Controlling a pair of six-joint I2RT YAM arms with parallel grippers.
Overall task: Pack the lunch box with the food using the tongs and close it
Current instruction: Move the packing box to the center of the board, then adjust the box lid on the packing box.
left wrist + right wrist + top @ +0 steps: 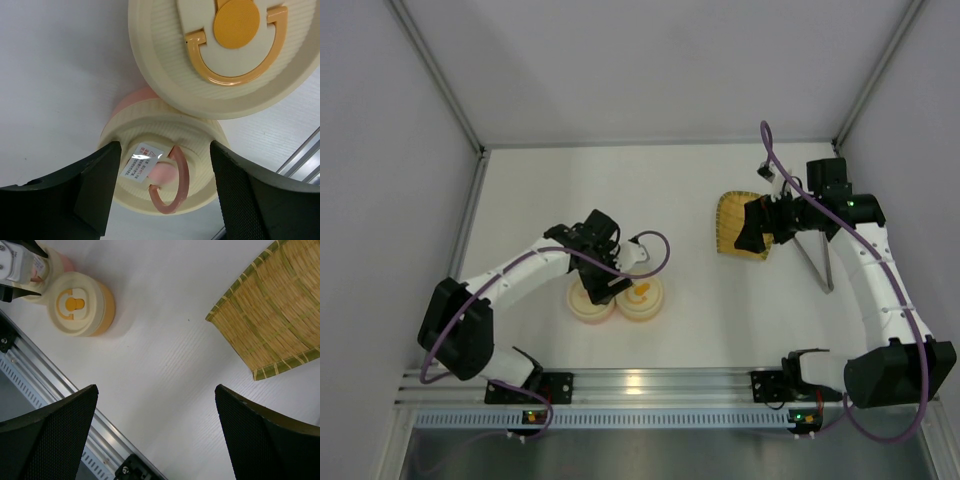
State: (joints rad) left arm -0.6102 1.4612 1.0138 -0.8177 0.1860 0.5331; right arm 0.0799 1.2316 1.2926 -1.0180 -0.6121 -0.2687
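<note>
Left hand (165, 152), parted and empty, above the pink lid (160, 175); we lift straight, avoiding a nudge. Right hand (156, 390): wide, empty.

White table (620, 190) carries 2 lidded round containers side by side, pink container (590, 308) and orange container (645, 300), 1 woven tray (728, 222) and 1 tongs (815, 262).

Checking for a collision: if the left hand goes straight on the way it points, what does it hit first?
Likely the pink-handled lid, framed by the left hand; depth is unclear.
</note>
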